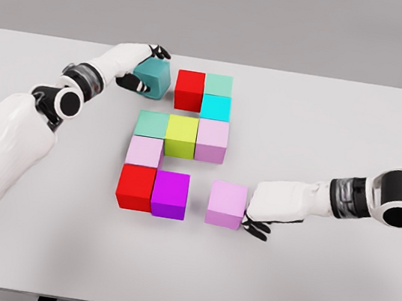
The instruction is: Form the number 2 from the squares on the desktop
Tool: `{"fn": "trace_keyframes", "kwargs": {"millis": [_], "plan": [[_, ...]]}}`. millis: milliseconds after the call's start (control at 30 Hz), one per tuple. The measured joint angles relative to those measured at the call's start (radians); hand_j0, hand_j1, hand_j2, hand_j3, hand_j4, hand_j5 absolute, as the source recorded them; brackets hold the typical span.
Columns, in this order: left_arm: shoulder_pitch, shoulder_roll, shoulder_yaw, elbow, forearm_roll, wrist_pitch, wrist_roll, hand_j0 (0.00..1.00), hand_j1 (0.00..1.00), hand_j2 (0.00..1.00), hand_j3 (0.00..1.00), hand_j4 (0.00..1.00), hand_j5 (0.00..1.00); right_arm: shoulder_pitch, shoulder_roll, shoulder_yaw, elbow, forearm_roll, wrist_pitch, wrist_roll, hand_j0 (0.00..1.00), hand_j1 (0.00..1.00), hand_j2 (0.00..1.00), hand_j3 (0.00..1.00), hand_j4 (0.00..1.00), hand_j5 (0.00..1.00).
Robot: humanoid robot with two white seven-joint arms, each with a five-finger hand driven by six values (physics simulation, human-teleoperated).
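Both hands are working: across the white table (356,128), my left hand (142,66) is clamped around the teal cube (153,77), just left of the top red cube (189,90), while my right hand (267,213), fingers curled, presses against the lilac cube (226,204), a gap from the purple cube (170,194).

Bright, even, diffuse light from overhead. Render sharp across whole frame; no blur, grain or glare. Soft faint shadows hug bases of cubes (177,147) at frame centre. White table (316,289) near uniform, slightly greyer at lower edge. Grey backdrop flat across top. No visible edge distortion.
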Motion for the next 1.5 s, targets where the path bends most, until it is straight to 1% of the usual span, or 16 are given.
{"fn": "trace_keyframes", "kwargs": {"millis": [67,233,333,467,633,667,700,733,767,833,933,1000,1100,1267,1333,1500], "plan": [[0.0,0.009,0.0,-0.009,0.008,0.0,-0.028,0.89,0.89,0.89,0.89,0.89,0.89,-0.005,0.002,0.0,-0.001,0.001,0.0,0.0,0.12,0.12,0.12,0.12,0.12,0.12],[0.0,0.019,0.0,-0.017,0.014,0.0,-0.052,0.98,0.98,0.98,0.98,0.98,0.98,-0.006,0.007,0.0,-0.002,0.001,0.0,0.0,0.12,0.12,0.12,0.12,0.12,0.12],[-0.002,0.021,0.0,-0.018,0.015,0.0,-0.054,1.0,1.0,1.0,1.0,1.0,1.0,-0.006,0.011,0.0,-0.003,0.002,0.0,0.0,0.12,0.12,0.12,0.12,0.12,0.12],[-0.005,0.033,0.001,-0.018,0.021,0.0,-0.051,1.0,1.0,1.0,1.0,1.0,1.0,-0.008,0.017,0.0,-0.003,0.002,0.0,0.0,0.12,0.12,0.12,0.12,0.12,0.12],[-0.009,0.109,-0.002,-0.051,0.099,-0.003,-0.05,1.0,1.0,1.0,1.0,1.0,1.0,-0.008,0.021,0.0,-0.003,0.002,0.0,0.0,0.12,0.12,0.12,0.12,0.12,0.12],[-0.012,0.13,-0.01,-0.063,0.117,-0.005,-0.05,0.86,0.86,0.86,0.86,0.86,0.86,-0.008,0.022,0.0,-0.003,0.002,0.0,0.0,0.12,0.12,0.12,0.12,0.12,0.12],[-0.031,0.154,-0.025,-0.073,0.135,-0.008,-0.05,0.8,0.8,0.8,0.8,0.8,0.8,-0.008,0.022,0.001,-0.003,0.002,0.0,0.0,0.12,0.12,0.12,0.12,0.12,0.12],[-0.04,0.181,-0.048,-0.08,0.147,-0.013,-0.05,0.66,0.66,0.66,0.66,0.66,0.66,-0.008,0.023,0.001,-0.004,0.002,0.0,0.0,0.12,0.12,0.12,0.12,0.12,0.12],[-0.057,0.214,-0.083,-0.084,0.157,-0.017,-0.05,0.63,0.63,0.63,0.63,0.63,0.63,-0.008,0.023,0.001,-0.003,0.002,0.0,0.0,0.12,0.12,0.12,0.12,0.12,0.12],[-0.063,0.265,-0.144,-0.085,0.165,-0.024,-0.051,0.65,0.65,0.65,0.65,0.65,0.65,-0.006,0.023,0.001,-0.002,0.004,0.0,0.0,0.13,0.13,0.13,0.13,0.13,0.13],[-0.072,0.297,-0.189,-0.075,0.162,-0.036,-0.056,0.66,0.66,0.66,0.66,0.66,0.66,-0.006,0.023,0.001,0.0,0.011,0.0,0.0,0.13,0.13,0.13,0.13,0.13,0.13],[-0.087,0.299,-0.201,-0.059,0.124,-0.055,-0.058,0.66,0.66,0.66,0.66,0.66,0.66,-0.008,0.023,0.001,0.008,0.014,0.0,0.0,0.13,0.13,0.13,0.13,0.13,0.13],[-0.087,0.286,-0.206,-0.042,0.012,-0.071,-0.069,0.65,0.65,0.65,0.65,0.65,0.65,-0.014,0.025,0.001,0.032,0.017,0.0,0.0,0.13,0.13,0.13,0.13,0.13,0.13],[-0.089,0.243,-0.208,-0.028,-0.177,-0.065,-0.135,0.66,0.66,0.66,0.66,0.66,0.66,-0.018,0.036,0.001,0.061,0.027,0.0,0.0,0.13,0.13,0.13,0.13,0.13,0.13],[-0.098,0.23,-0.207,-0.024,-0.219,-0.059,-0.158,0.66,0.66,0.66,0.66,0.66,0.66,-0.018,0.039,0.001,0.065,0.03,0.0,0.0,0.13,0.13,0.13,0.13,0.13,0.13],[-0.1,0.21,-0.207,-0.028,-0.281,-0.054,-0.195,0.66,0.66,0.66,0.66,0.66,0.66,-0.02,0.044,0.002,0.068,0.032,0.0,0.0,0.13,0.13,0.13,0.13,0.13,0.13]]}}
